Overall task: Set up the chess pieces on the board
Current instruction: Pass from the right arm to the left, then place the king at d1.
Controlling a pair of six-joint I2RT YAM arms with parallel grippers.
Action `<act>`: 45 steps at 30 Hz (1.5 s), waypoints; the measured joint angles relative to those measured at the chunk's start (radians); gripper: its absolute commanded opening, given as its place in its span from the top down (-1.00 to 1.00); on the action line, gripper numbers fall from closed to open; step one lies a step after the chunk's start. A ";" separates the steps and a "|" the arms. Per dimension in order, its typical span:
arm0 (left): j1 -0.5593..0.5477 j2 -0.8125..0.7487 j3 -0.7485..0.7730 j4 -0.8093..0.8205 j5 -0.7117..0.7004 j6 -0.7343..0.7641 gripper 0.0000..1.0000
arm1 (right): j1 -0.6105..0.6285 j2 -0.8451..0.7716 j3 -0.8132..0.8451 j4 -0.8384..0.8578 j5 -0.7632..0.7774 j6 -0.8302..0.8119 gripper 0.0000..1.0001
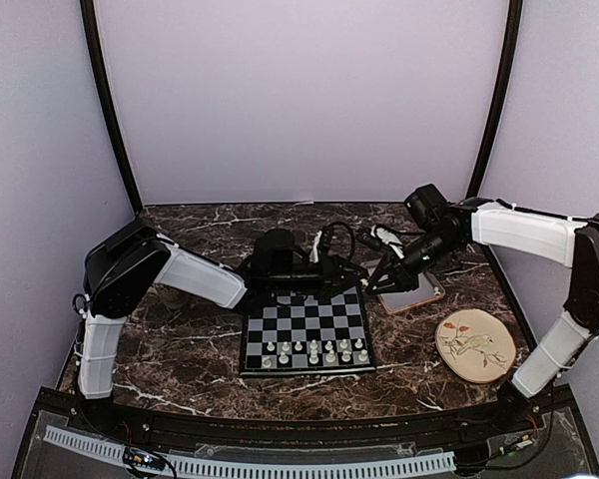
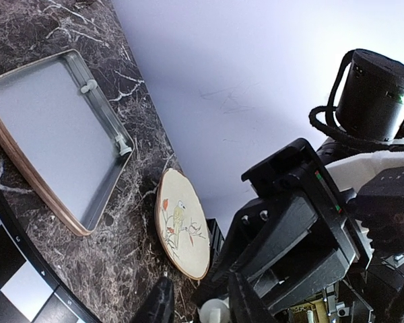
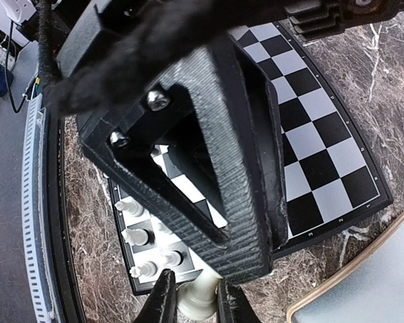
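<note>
Cream chess piece between right jaws, wrist-only.

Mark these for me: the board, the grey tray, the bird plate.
board (image 1: pixel 304 321): top external view, on a bare square in its middle rows.
grey tray (image 2: pixel 50 134): left wrist view, on its bare floor.
bird plate (image 2: pixel 182 225): left wrist view, on the middle of its painted face.

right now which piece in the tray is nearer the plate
The piece in the tray corner by the plate; the other sits farther along that wall.
</note>
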 measured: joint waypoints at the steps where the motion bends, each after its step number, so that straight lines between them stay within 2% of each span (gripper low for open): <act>1: 0.000 0.001 0.001 0.003 0.003 -0.004 0.51 | 0.000 0.001 0.000 0.000 0.000 0.000 0.76; 6: 0.000 0.006 0.010 0.020 0.018 -0.015 0.80 | 0.000 0.006 0.002 0.002 -0.001 0.002 0.75; 8: 0.000 0.012 0.011 0.024 0.020 -0.019 0.85 | 0.000 0.017 0.006 0.002 -0.001 0.003 0.73; 14: 0.002 0.021 0.013 0.024 0.037 -0.013 0.90 | 0.001 0.026 0.006 -0.002 0.004 0.004 0.57; 18: 0.003 0.010 0.016 -0.024 0.046 0.050 0.89 | 0.000 0.021 0.006 -0.017 0.009 -0.008 0.42; 23: 0.004 -0.084 0.016 -0.240 0.017 0.245 0.88 | -0.032 -0.077 -0.027 -0.055 -0.014 -0.058 0.37; 29: -0.006 -0.302 -0.010 -0.527 -0.080 0.592 0.87 | -0.129 -0.176 -0.152 -0.022 -0.054 -0.064 0.40; 35: -0.114 -0.475 -0.056 -0.746 -0.247 0.930 0.86 | -0.179 -0.164 -0.206 0.033 -0.029 -0.037 0.41; 39: -0.185 -0.541 -0.140 -0.821 -0.322 1.059 0.85 | -0.179 -0.164 -0.207 0.064 -0.030 -0.026 0.40; 45: -0.195 -0.597 -0.269 -0.882 -0.389 1.133 0.85 | -0.179 -0.164 -0.223 0.080 -0.023 -0.025 0.40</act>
